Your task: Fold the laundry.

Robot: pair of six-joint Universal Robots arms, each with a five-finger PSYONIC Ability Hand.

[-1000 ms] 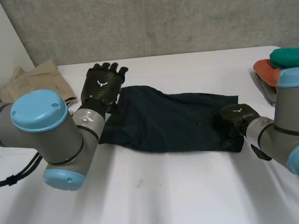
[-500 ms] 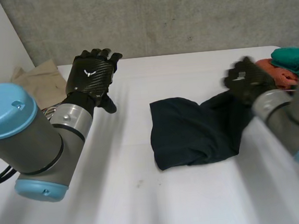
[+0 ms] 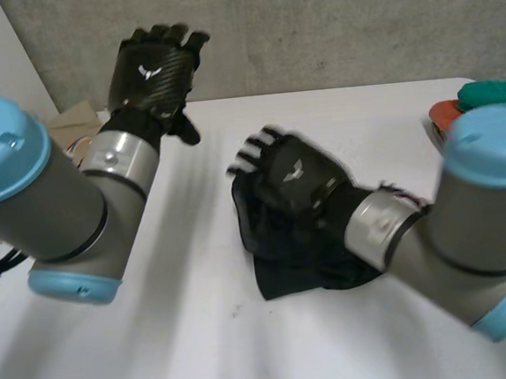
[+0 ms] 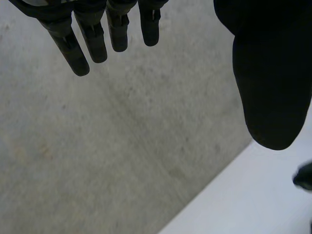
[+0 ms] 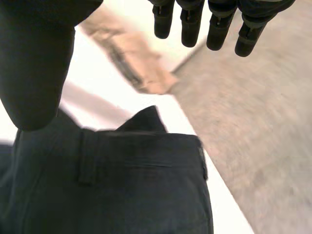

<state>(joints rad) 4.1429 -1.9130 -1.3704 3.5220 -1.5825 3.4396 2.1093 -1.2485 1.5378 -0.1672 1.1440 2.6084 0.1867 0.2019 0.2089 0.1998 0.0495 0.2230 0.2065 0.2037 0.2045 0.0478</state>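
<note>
The right black hand (image 3: pixel 291 173) has swung left over the dark navy fabric trousers (image 3: pixel 282 267), now folded double; the left black hand (image 3: pixel 156 69) has risen.

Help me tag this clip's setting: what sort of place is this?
Probably a robotics lab bench, not a home: bare concrete wall, plain white table, a dark garment lying on it.

We see a plain black garment (image 3: pixel 283 275), a white table (image 3: pixel 205 353), a beige cloth (image 3: pixel 71 117) upper left, orange cloth (image 3: pixel 440 115) and green cloth (image 3: pixel 493 93) far right.
</note>
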